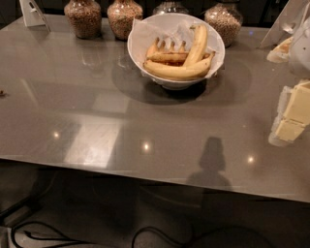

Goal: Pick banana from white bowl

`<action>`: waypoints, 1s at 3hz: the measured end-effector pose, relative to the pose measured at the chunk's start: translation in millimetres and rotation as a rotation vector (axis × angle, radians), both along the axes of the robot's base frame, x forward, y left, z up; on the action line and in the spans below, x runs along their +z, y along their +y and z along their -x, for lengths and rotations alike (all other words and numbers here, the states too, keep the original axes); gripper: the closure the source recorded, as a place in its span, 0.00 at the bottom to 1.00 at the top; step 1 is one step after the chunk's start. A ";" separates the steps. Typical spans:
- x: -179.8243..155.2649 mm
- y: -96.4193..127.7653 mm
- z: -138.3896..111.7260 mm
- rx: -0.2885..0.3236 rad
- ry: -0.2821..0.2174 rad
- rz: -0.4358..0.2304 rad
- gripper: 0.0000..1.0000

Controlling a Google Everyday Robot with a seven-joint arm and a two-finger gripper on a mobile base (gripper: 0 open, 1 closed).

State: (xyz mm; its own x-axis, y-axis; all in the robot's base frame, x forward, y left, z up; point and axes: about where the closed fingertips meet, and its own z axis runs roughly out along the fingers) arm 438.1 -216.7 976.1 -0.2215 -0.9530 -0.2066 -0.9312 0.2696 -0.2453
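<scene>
The banana (178, 72) is long, pale yellow and gently curved. It lies across the front of the white bowl (138, 36), which is lined with crinkled white paper and stands at the back middle of the grey table. A shorter, straighter yellow banana (198, 42) leans over it, and a bunch of small orange-brown bananas (167, 52) sits behind. My gripper (291, 116) shows as pale yellow and white parts at the right edge of the view, well to the right of the bowl and nearer the front, apart from it.
Several glass jars of brown grains (83, 18) stand in a row behind the bowl at the table's back edge. White card stands sit at the back left (33, 13) and back right (286, 22). The table's front edge (145, 172) runs across the lower view, with cables on the floor below.
</scene>
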 end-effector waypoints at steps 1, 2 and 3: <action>0.0 0.0 0.0 0.000 0.000 0.000 0.00; 2.7 1.6 -10.0 -0.017 -0.050 -0.048 0.00; 4.2 7.7 -35.5 -0.032 -0.134 -0.153 0.00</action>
